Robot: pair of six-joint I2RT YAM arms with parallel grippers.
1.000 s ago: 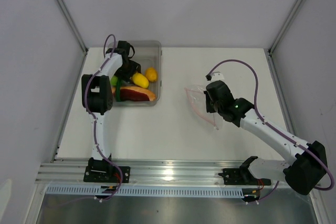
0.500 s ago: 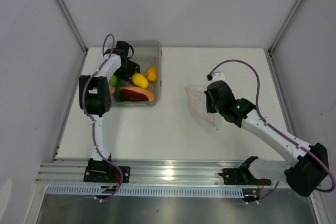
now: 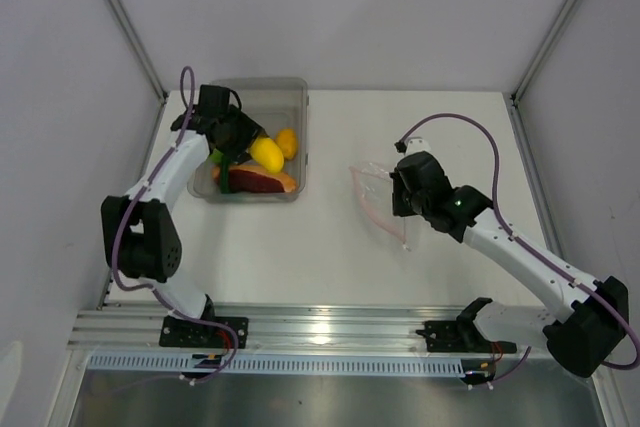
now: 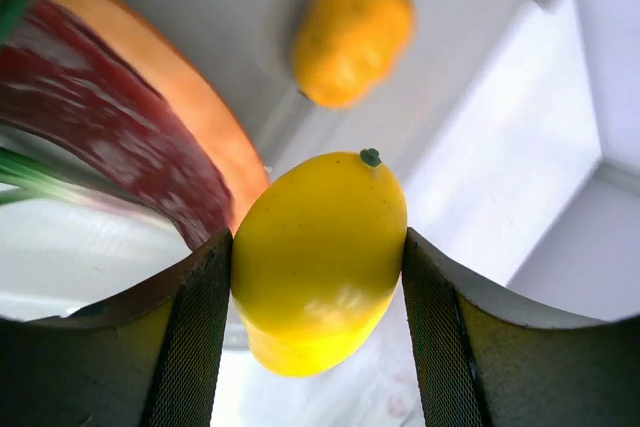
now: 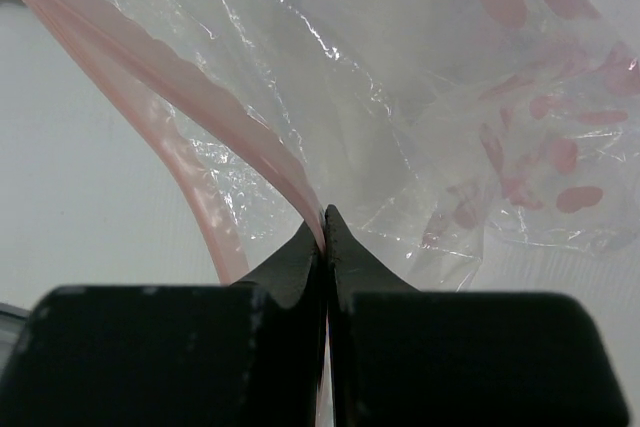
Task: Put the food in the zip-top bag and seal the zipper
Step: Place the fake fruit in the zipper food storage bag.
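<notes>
Left wrist view: your left gripper (image 4: pixel 318 299) is closed around the yellow lemon (image 4: pixel 320 247), over the grey bin (image 3: pixel 272 89), perhaps clear of its floor. The orange fruit (image 4: pixel 350 37) and the dark-red slice (image 4: pixel 110 127) lie in the bin. Your right gripper (image 5: pixel 325 227) pinches the zipper (image 5: pixel 190 87) of the zip-top bag (image 5: pixel 420 97), held up above the table (image 3: pixel 300 257). No food is in the bag yet, so all filling and the sealing are left.
</notes>
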